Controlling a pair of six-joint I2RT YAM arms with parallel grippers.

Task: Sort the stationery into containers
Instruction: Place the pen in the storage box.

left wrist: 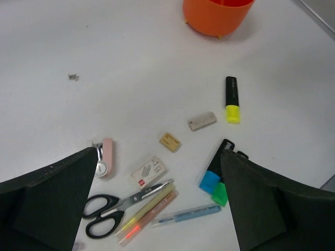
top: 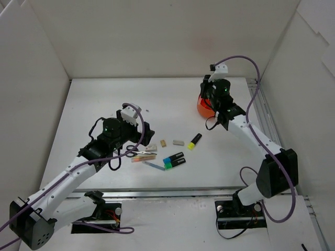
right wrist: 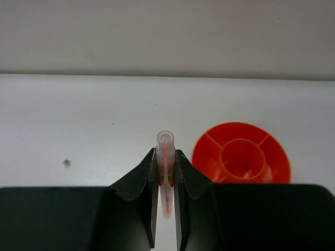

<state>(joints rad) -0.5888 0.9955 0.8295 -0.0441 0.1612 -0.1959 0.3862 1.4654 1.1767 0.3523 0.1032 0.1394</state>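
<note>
**Pen held beside the cup, not over it: release and pick-up hazards**

Right arm: the right gripper (right wrist: 166, 170) is clamped on a thin translucent pen with an orange core (right wrist: 165, 140), held upright between the jaws. In the right wrist view the small round orange plastic cup (right wrist: 198, 157) lies at right of centre, and the pen stands to its left, apart from the rim.

Findings:
- If let go here, the pen would land on the white counter (left wrist: 131, 63), not in the cup. The arm must first shift towards the cup.
- The cup shows an inner ring and spoke dividers. A pen lowered onto a divider may jam or skid out.
- The pen looks long against a light cup. Leaning on the rim, it could tip the cup over.
- The grip is narrow and sits on a slick round barrel, so the pen may pivot or slip during travel.

Left arm: the left gripper (left wrist: 159, 157) has its jaws wide apart and empty, above the remaining stationery in the lower half of the left wrist view.
- The black-handled scissors (left wrist: 128, 198) lie touching the bundle of thin pens (left wrist: 152, 206). Closing there could catch two items or scatter them.
- The blue-ended highlighter (left wrist: 209, 180) and the green-ended highlighter (left wrist: 220, 194) are partly hidden behind the right finger (left wrist: 272, 198). A descent could knock them.
- The black highlighter with a yellow end (left wrist: 232, 99) lies clear in the upper right and is the safer pick.
</note>
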